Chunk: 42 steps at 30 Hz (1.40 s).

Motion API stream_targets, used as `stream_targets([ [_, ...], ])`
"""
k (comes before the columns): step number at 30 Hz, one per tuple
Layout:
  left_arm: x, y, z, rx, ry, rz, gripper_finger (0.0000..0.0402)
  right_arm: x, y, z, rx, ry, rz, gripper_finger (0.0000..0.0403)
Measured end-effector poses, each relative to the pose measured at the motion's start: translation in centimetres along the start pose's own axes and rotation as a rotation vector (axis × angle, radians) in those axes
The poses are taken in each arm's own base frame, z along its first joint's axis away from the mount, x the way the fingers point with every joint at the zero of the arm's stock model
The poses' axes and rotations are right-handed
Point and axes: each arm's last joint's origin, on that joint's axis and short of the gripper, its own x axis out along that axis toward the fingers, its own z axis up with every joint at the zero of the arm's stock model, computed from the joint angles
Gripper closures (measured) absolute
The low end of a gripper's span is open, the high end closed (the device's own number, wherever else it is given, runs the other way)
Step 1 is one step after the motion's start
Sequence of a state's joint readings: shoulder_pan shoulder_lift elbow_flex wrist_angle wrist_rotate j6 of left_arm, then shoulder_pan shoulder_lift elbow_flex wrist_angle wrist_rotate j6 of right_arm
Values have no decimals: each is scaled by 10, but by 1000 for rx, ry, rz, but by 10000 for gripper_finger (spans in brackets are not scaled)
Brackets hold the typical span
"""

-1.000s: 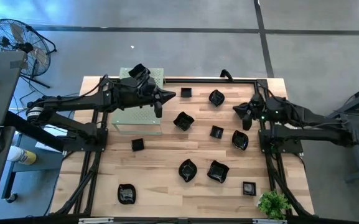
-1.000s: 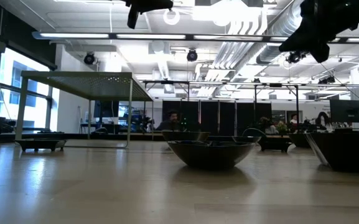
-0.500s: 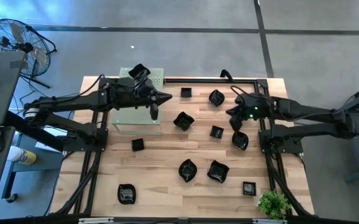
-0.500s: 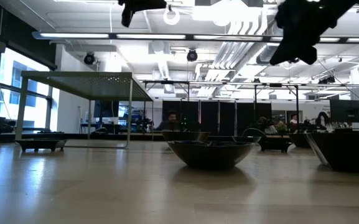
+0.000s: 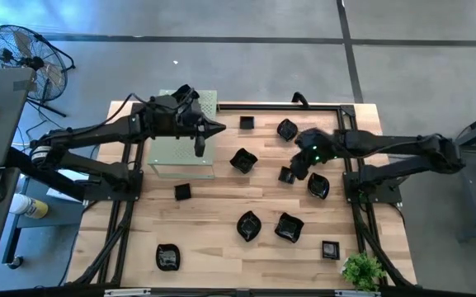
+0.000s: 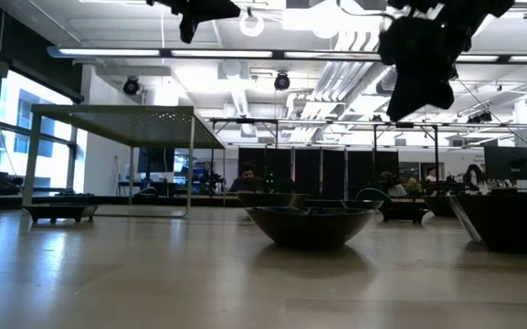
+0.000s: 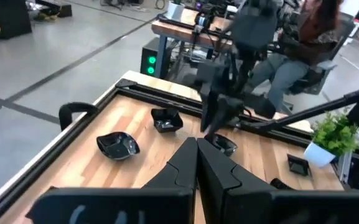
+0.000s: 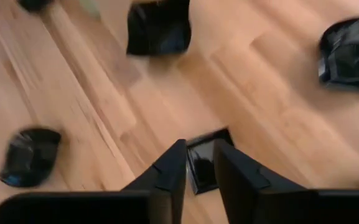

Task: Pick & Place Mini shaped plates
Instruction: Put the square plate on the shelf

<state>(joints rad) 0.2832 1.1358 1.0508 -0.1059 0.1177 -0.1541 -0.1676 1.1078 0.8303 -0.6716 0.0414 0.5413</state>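
Mini shaped plates [image 5: 245, 224] dot the table; right gripper [image 8: 200, 163], fingers narrowly parted, hovers over a small square dish [image 8: 205, 159] at three o'clock, needing descent. Left gripper [image 7: 197, 163] waits closed at ten.

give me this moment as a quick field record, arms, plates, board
left gripper: over the pale green perforated board, fingers shut, holding nothing
right gripper: above a small square plate, fingers slightly parted, plate seen between them in the right wrist view
plates: black dishes scattered on the wooden table; one plate on the board's far edge
plant: near right corner of the table
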Motion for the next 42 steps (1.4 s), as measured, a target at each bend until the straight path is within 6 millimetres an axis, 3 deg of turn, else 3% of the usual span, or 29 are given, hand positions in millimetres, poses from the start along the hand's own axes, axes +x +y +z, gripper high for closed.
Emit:
stream_targets([
  [5,8,4,-28,-61,-58,-31,401,27,11,-4,1,118,44,286],
  [9,5,7,-53,-151,-180,-75,401,27,16,4,82,124,198,263],
  [12,0,9,-64,-169,-217,-63,401,24,9,4,104,106,146,249],
  [27,-13,6,-60,-165,-231,-94,401,38,-54,26,42,129,4,239],
  [33,-13,7,-62,-168,-214,-85,401,59,-60,21,-24,259,34,239],
  [42,-13,7,-62,-168,-214,-84,401,72,-69,21,-83,310,38,239],
])
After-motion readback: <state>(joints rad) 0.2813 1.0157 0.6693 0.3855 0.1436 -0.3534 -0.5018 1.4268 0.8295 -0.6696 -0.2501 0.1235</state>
